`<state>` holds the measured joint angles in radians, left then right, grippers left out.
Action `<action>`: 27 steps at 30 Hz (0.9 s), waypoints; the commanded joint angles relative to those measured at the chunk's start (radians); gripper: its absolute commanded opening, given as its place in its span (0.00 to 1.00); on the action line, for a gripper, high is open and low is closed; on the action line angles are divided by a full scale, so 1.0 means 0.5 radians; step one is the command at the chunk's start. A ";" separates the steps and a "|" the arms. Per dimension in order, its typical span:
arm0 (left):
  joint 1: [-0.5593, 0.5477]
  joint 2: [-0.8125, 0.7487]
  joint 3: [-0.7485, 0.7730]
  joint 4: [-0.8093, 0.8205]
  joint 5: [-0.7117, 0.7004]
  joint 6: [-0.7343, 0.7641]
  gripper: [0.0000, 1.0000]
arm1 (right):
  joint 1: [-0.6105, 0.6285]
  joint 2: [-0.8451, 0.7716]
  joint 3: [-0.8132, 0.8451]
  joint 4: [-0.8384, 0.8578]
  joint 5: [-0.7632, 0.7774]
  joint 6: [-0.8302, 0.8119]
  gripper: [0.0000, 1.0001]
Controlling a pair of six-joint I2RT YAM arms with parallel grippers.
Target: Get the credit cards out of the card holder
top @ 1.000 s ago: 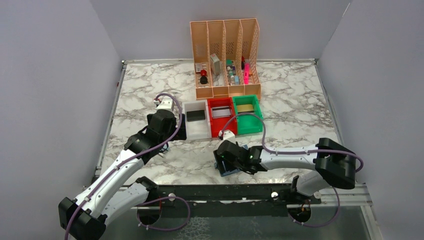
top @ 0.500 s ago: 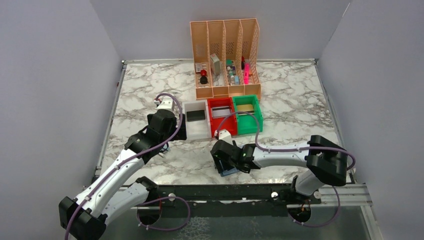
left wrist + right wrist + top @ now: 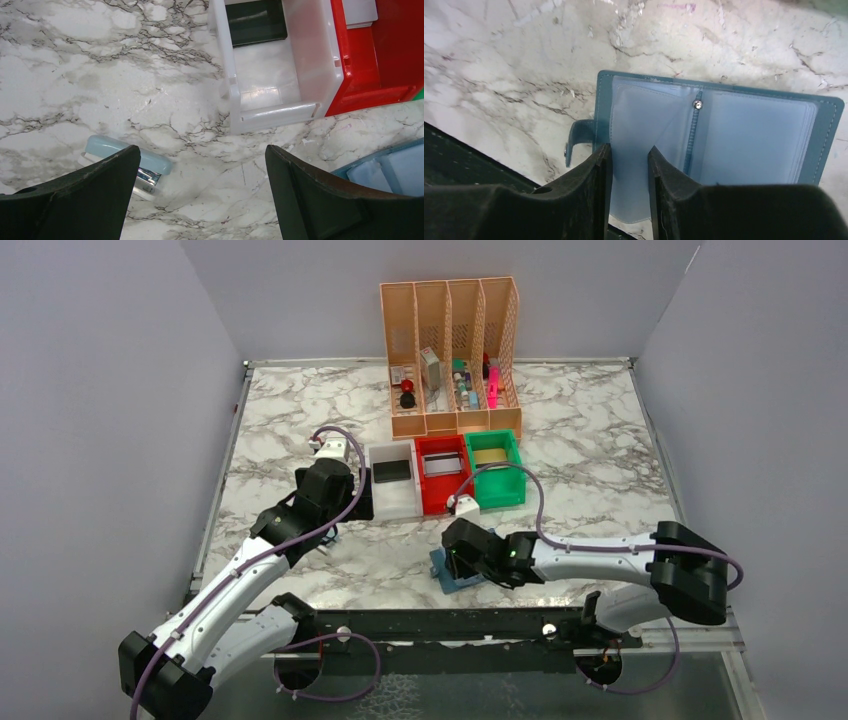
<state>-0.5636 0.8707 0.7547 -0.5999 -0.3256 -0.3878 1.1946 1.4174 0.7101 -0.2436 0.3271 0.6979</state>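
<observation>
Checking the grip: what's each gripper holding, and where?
Left gripper: nothing, jaws open. Right gripper: jaws narrow over the card holder's tab-side clear pocket; a grip cannot be told.

Plain grey walls (image 3: 100, 390) on three sides; white marble-patterned tabletop (image 3: 590, 450); black rail (image 3: 450, 625) along near edge

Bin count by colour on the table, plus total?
White bin: 1
Red bin: 1
Green bin: 1
Total: 3
</observation>
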 commanded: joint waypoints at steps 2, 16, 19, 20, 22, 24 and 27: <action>0.011 -0.010 -0.012 0.038 0.017 0.012 0.99 | -0.079 -0.165 -0.038 0.125 0.063 0.095 0.34; 0.010 -0.015 -0.012 0.039 0.019 0.012 0.99 | -0.171 -0.298 -0.171 0.273 -0.121 0.227 0.36; 0.011 -0.019 -0.012 0.037 0.019 0.012 0.99 | -0.233 -0.332 -0.279 0.429 -0.228 0.397 0.37; 0.011 -0.018 -0.012 0.040 0.018 0.012 0.99 | -0.252 -0.332 -0.316 0.498 -0.270 0.438 0.37; 0.011 -0.020 -0.012 0.038 0.018 0.012 0.99 | -0.290 -0.326 -0.376 0.604 -0.341 0.520 0.37; 0.011 -0.018 -0.012 0.037 0.018 0.012 0.99 | -0.329 -0.310 -0.402 0.658 -0.390 0.558 0.38; 0.011 -0.023 -0.012 0.040 0.019 0.012 0.99 | -0.413 -0.320 -0.460 0.778 -0.525 0.586 0.38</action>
<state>-0.5636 0.8707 0.7547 -0.5995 -0.3256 -0.3878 1.0290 1.2690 0.5091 0.0051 0.1745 0.9230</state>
